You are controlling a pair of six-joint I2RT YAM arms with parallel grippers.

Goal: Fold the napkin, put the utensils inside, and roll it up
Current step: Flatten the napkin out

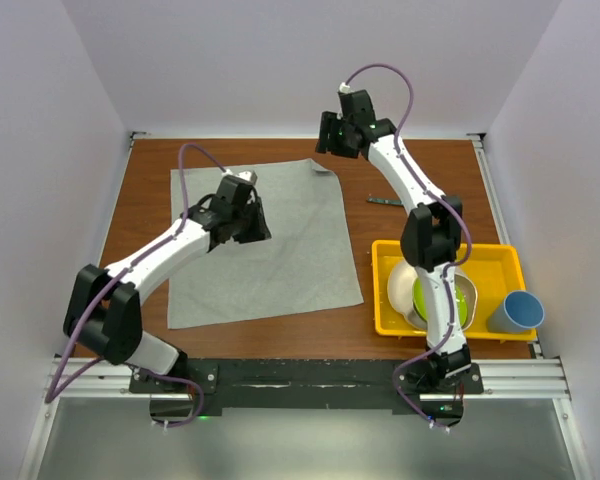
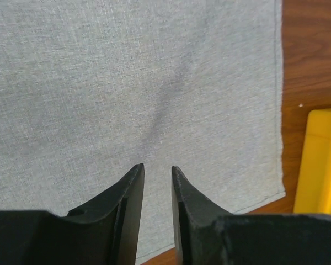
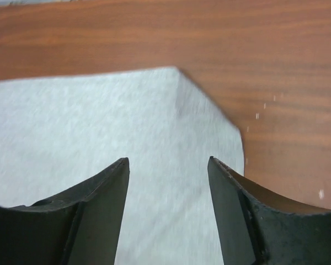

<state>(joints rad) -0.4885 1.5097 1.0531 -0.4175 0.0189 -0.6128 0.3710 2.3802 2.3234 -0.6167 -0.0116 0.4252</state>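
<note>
The light grey napkin (image 1: 280, 250) lies spread flat on the brown table. It fills the left wrist view (image 2: 127, 83), and its far right corner shows in the right wrist view (image 3: 127, 121). My left gripper (image 1: 257, 234) (image 2: 157, 167) hovers over the napkin's middle, jaws narrowly apart with nothing between them. My right gripper (image 1: 329, 146) (image 3: 168, 160) is partly open and empty above the napkin's far right corner. The slim spoon (image 1: 385, 202) lies on the bare table right of the napkin, partly hidden behind my right arm.
A yellow tray (image 1: 500, 255) at the front right holds a white bowl (image 1: 400, 285) and a green bowl (image 1: 460, 300); its edge shows in the left wrist view (image 2: 317, 160). A blue cup (image 1: 517, 312) stands in the tray. White walls enclose the table.
</note>
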